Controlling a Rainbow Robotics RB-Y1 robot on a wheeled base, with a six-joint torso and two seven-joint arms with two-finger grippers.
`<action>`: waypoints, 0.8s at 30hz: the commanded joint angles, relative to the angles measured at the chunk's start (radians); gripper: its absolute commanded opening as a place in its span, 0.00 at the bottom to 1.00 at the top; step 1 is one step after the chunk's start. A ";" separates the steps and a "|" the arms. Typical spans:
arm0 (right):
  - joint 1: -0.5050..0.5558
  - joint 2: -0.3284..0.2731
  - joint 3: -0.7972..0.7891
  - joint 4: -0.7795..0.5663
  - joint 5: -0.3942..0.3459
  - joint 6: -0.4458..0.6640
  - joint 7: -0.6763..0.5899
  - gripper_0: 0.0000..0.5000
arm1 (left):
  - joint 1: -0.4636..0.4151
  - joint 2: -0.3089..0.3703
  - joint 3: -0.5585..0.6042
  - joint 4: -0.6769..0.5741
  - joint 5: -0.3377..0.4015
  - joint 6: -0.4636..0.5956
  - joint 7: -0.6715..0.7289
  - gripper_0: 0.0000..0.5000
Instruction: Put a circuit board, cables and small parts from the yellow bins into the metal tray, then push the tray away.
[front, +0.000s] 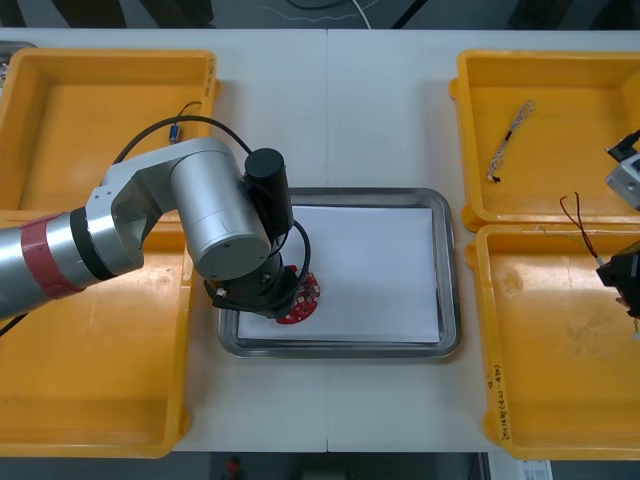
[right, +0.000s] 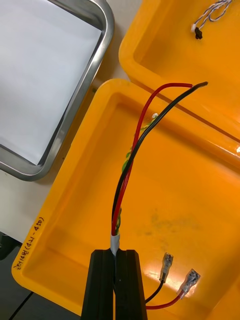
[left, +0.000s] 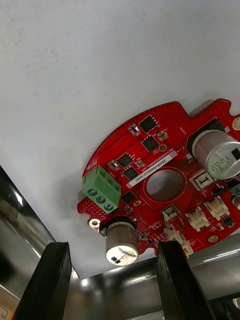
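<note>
Left gripper low over near-left corner of metal tray. Fingers spread wide, circuit board flat on white liner between them; judged released, clear of rim.
Right gripper over near right yellow bin, pinched on red and black cable at sleeved middle so ends hang free for carry.

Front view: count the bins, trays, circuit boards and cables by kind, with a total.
Yellow plastic bins: 4
Shiny metal tray: 1
Round red circuit board, at left gripper: 1
Twisted blue and white cable: 1
Red and black cable, in right gripper: 1
Total: 8
</note>
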 joint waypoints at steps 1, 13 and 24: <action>-0.055 -0.035 0.030 -0.032 -0.021 0.003 0.037 0.00 | -0.001 0.039 0.016 -0.063 0.012 0.025 -0.035 1.00; -0.222 -0.038 0.211 -0.032 -0.042 0.003 0.037 0.00 | -0.003 0.035 0.237 -0.166 0.068 0.266 -0.041 1.00; -0.444 0.010 0.546 -0.025 0.039 0.003 0.052 0.00 | -0.060 0.035 0.449 -0.175 0.161 0.386 -0.050 1.00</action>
